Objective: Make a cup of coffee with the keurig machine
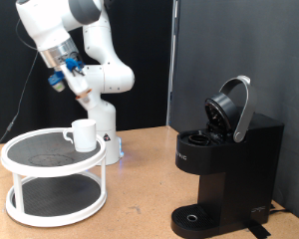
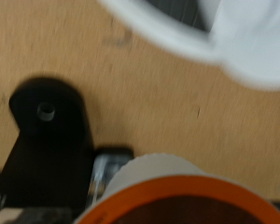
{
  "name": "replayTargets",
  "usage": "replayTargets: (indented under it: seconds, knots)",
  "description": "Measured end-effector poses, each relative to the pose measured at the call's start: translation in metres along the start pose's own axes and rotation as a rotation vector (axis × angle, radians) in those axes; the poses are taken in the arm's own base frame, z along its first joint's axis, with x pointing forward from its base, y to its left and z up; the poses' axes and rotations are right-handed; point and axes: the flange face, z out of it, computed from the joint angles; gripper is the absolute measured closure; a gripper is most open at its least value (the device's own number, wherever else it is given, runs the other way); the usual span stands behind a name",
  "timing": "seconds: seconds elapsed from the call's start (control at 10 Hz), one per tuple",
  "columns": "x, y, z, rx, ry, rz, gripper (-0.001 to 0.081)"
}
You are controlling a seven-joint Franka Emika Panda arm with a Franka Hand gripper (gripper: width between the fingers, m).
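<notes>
The keurig machine (image 1: 227,164) stands at the exterior view's right, black, with its domed lid raised. In the wrist view the machine (image 2: 47,149) shows blurred. The cup (image 1: 83,134), a white mug, stands upright on the top shelf of a white rack (image 1: 30,164) at the exterior view's left. My gripper (image 1: 67,77) hangs high above the rack, above the cup. It is shut on a small white pod with an orange-brown top (image 2: 168,191), which fills the wrist view close to the camera. A fingertip shows beside the pod in the wrist view.
The rack is a two-tier round stand with black mesh shelves; its white rim (image 2: 163,33) shows blurred in the wrist view. The robot's base (image 1: 108,134) stands just behind the rack. Brown tabletop (image 1: 145,189) lies between rack and machine. A dark curtain hangs behind.
</notes>
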Motion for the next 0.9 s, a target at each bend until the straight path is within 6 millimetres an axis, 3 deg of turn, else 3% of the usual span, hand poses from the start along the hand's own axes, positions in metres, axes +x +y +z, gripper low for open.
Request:
replayTargets:
  seconds: [0.5,0.9]
  knots:
    - [-0.075,0.02,0.007,0.019,-0.112,0.06,0.0411]
    - [-0.09,0.025,0.009,0.002,-0.178,0.087,0.0411]
